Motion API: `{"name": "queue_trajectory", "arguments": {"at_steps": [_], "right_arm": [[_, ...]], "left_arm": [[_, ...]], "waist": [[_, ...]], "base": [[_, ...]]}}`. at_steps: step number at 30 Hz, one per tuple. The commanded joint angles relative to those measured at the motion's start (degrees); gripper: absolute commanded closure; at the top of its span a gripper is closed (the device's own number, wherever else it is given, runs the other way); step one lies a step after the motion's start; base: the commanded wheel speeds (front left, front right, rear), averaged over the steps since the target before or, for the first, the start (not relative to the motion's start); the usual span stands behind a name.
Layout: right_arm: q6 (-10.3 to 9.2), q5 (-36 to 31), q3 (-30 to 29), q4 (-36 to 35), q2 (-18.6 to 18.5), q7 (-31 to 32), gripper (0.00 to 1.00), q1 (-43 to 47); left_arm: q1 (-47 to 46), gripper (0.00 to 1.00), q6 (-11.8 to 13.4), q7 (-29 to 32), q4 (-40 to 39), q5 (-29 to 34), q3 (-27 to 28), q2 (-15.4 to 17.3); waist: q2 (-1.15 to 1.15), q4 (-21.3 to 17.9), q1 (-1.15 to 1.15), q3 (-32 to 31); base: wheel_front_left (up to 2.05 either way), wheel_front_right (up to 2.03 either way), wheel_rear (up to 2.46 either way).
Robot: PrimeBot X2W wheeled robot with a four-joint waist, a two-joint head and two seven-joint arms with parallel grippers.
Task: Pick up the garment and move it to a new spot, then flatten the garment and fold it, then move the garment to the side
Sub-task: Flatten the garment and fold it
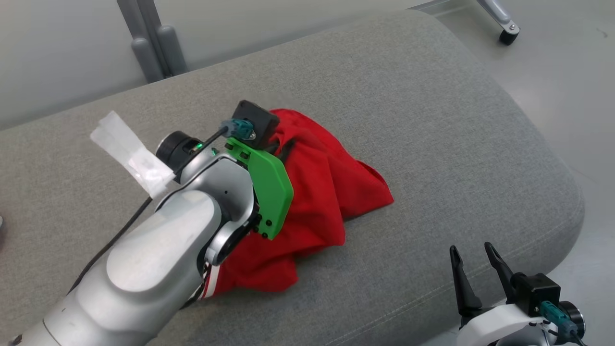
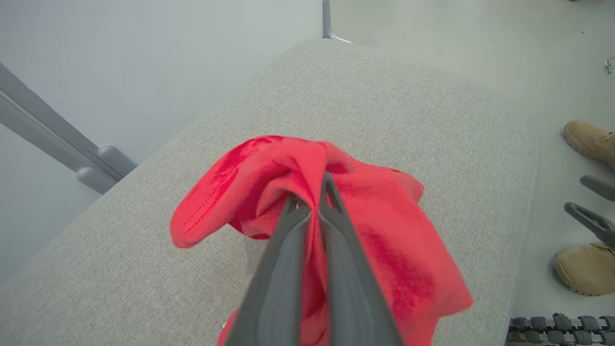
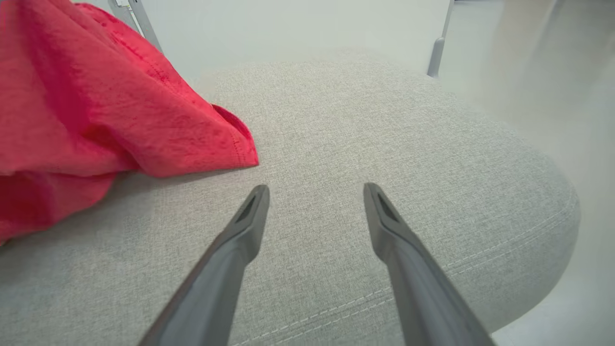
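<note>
On the grey cushion (image 1: 432, 120), near its middle, a crumpled red garment (image 1: 326, 192), heaped rather than spread. Pinched at a raised fold on top of the heap by the left gripper (image 2: 310, 197), fingers together with cloth bunched between and around them. Looks like the first step: picking up, with the grip made, the lift under way and most of the cloth lying on the cushion. Next, probably: a short move, then let the cloth go on the cushion in about the same place, minding a slip from so small a pinch. Off to the right, near the cushion's front edge, the right gripper (image 1: 473, 254), fingers apart, holding nothing, near the garment's corner but not touching.
</note>
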Motion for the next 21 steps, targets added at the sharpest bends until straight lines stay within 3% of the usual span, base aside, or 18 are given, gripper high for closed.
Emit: {"name": "queue_trajectory", "arguments": {"at_steps": [1,12,17,19,21], "right_arm": [[-0.04,0.0,-0.1,0.1,-0.1,-0.2,0.00,0.7],[-0.04,1.1,0.5,0.4,-0.1,-0.2,0.00,-0.2],[-0.05,1.2,0.2,0.5,-0.1,-0.2,0.00,-0.2],[-0.05,1.2,0.1,0.6,-0.1,-0.2,0.00,-0.2],[-0.04,1.1,-0.1,0.7,-0.1,-0.2,0.00,0.0]], "left_arm": [[0.8,1.00,-0.8,0.8,0.4,-0.5,-0.9,0.2],[6.6,1.00,-6.4,-0.1,6.9,-0.8,-8.2,-4.1],[8.5,1.00,-7.4,-2.9,9.4,-0.1,-10.1,-6.7],[8.8,0.75,-7.0,-4.2,10.2,0.1,-10.0,-7.4],[9.1,0.61,-6.6,-5.5,10.8,0.3,-9.7,-7.8]], "waist": [[0.00,-0.2,0.00,-0.2],[0.00,-0.5,0.00,0.9],[0.00,-0.3,0.00,1.5],[0.00,-0.1,0.00,1.6],[0.00,0.1,0.00,1.6]], "base": [[0.00,0.00,0.00],[0.00,0.00,0.00],[0.00,0.00,0.00],[0.00,0.00,0.00],[0.00,0.00,0.00]]}}
